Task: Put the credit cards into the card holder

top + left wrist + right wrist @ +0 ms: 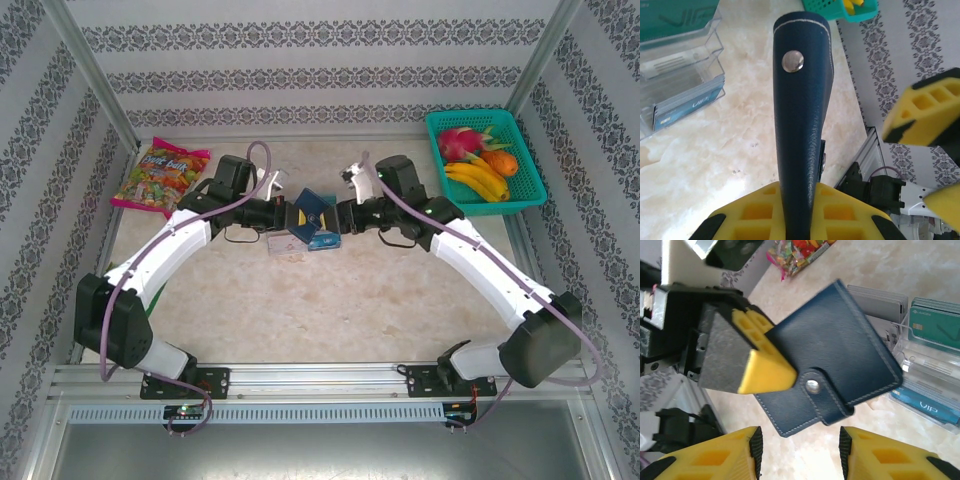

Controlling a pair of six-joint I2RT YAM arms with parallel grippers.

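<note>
Left pincer (799,212) clamps card holder (802,115) (folded)

A beige, marble-patterned table (330,300) is shown. A bright bag of sweets (160,178) is laid flat at its far left corner. A teal plastic basket (500,206), loaded with fruit (476,180), is set at the far right corner, close against the right edge. A clear acrylic tray (710,70) is placed about midway between the left and right edges, somewhat nearer the far edge than the near one.
</note>
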